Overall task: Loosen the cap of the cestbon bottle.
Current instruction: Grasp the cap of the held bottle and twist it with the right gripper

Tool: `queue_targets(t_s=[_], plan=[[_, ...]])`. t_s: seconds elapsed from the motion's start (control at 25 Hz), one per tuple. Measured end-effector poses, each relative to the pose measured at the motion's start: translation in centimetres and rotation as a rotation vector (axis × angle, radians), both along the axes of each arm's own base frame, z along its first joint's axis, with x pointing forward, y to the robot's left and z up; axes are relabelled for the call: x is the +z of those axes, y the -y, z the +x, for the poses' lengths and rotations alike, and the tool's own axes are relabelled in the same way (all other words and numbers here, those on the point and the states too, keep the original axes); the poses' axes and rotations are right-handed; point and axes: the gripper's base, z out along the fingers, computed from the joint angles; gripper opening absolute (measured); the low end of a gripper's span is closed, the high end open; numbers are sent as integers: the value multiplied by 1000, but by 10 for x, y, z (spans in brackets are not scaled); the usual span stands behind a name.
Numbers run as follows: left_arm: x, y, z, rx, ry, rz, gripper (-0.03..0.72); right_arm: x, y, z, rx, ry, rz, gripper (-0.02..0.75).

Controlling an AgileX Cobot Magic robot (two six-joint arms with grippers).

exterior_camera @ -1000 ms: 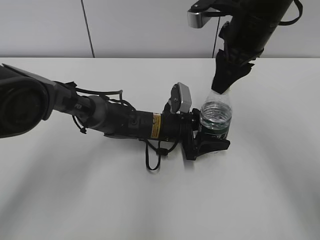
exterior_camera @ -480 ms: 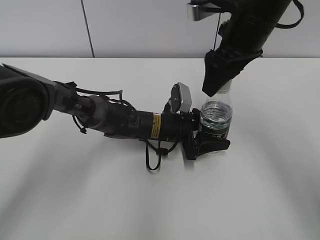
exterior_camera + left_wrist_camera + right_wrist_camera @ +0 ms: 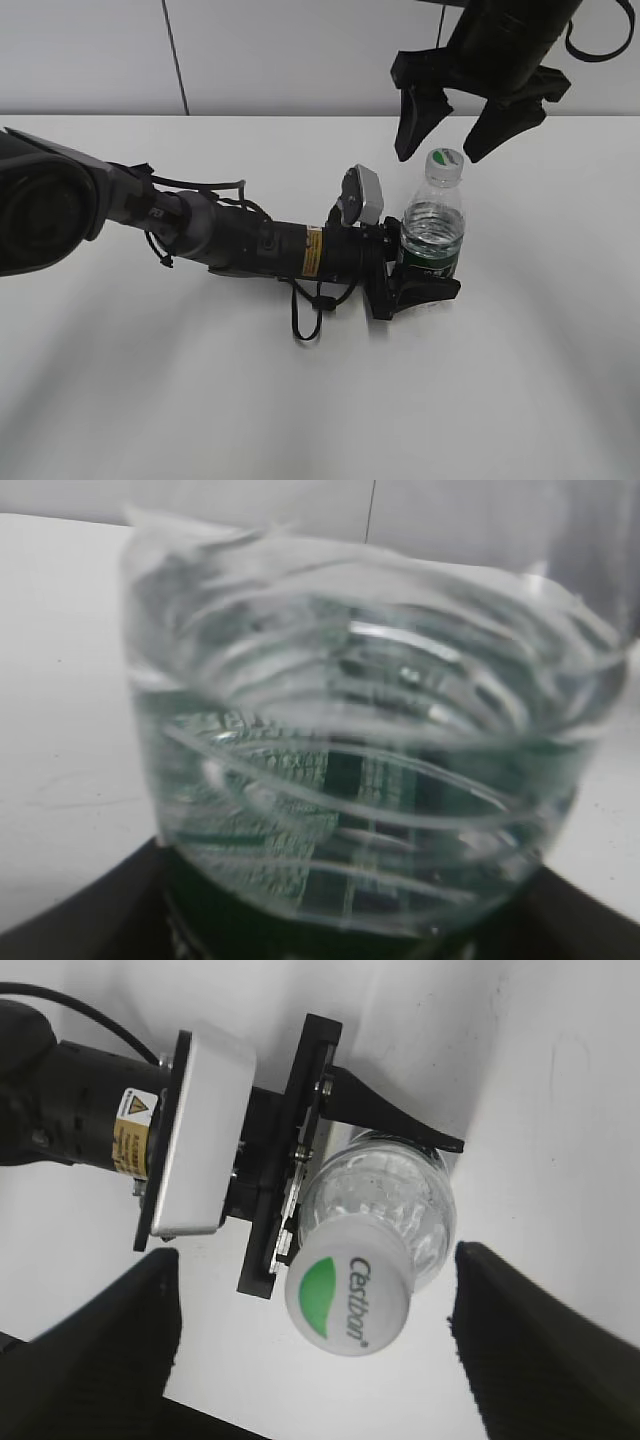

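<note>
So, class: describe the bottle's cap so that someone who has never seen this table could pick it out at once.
Start at the long black left arm lying across the white table; its left gripper clamps a small clear cestbon bottle standing upright. On the bottle's neck sits the cap, below the open fingers of the right gripper. It is round and white, with a green leaf mark beside dark grey lettering on top.

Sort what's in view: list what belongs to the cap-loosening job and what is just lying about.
Part of the job: cestbon bottle; cap; left gripper, clamped on the bottle; right gripper, open above the cap.

Just there: white table. Nothing else lies on it.
</note>
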Motion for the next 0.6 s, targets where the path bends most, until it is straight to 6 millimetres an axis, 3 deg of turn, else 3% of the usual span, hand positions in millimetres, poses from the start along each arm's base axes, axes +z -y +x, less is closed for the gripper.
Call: queue_targets(t_s=[0.6], plan=[[0, 0, 0, 1, -4, 0, 503, -16, 2, 4, -4, -45, -61, 540]])
